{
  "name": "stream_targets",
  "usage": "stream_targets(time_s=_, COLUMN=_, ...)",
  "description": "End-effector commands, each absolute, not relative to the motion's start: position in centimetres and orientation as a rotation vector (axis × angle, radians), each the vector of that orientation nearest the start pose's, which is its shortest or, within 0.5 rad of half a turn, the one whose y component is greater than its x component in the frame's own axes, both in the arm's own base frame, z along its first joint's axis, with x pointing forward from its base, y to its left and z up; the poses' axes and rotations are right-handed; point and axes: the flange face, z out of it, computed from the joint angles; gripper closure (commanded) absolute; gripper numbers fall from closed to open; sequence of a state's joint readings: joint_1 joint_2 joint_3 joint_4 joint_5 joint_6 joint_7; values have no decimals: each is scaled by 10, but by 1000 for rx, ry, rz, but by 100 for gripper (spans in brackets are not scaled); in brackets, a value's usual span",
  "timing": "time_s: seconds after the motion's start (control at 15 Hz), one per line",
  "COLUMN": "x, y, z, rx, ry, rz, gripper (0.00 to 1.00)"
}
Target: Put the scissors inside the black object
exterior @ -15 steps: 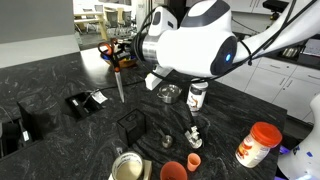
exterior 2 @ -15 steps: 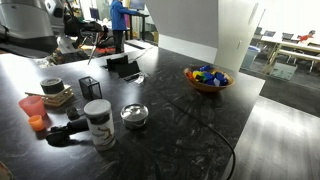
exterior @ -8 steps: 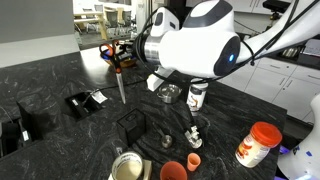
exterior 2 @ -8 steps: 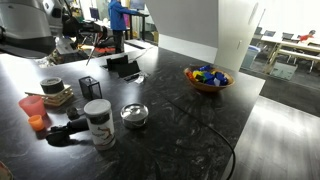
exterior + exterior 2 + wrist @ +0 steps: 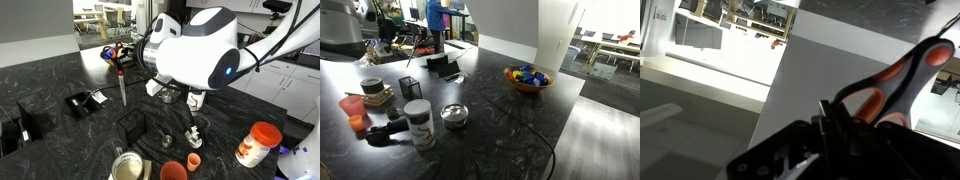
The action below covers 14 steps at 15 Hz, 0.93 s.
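Note:
My gripper [image 5: 121, 56] is shut on the scissors [image 5: 121, 88]. It holds them by the orange-red handles, with the silver blades hanging point down above the counter. In the wrist view the handle loops [image 5: 902, 80] stick out past the dark jaws [image 5: 830, 135]. The black object, a low thin-walled basket [image 5: 129, 122], stands on the counter below and slightly nearer than the blade tip. It also shows in an exterior view [image 5: 411, 86]. I can make out the gripper and the scissors in that view.
A flat black item with a white label [image 5: 86, 100] and a blocky black item [image 5: 14, 132] lie to the side. Orange cups [image 5: 173, 170], a tin can [image 5: 127, 167], a metal bowl [image 5: 454, 115], a white bottle [image 5: 418, 122], an orange-lidded jar [image 5: 258, 143] and a bowl of coloured pieces [image 5: 526, 78] stand around.
The arm's white body has shifted a little across the view. The scissors stay held at about the same spot above the counter.

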<state>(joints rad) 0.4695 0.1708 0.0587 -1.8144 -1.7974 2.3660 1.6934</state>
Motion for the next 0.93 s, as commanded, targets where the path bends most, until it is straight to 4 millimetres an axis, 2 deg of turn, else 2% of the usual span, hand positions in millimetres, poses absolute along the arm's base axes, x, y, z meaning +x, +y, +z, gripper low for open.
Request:
stream_targets(time_s=0.0, x=550, y=312, z=500, rx=-2722, ry=-140, rz=-2279, gripper=98)
stream_targets(time_s=0.27, x=542, y=315, z=495, rx=-2715, ry=-115, rz=-2260, gripper=98)
stream_targets(time_s=0.87, x=542, y=319, z=482, rx=-2709, ry=-122, rz=-2238, gripper=98)
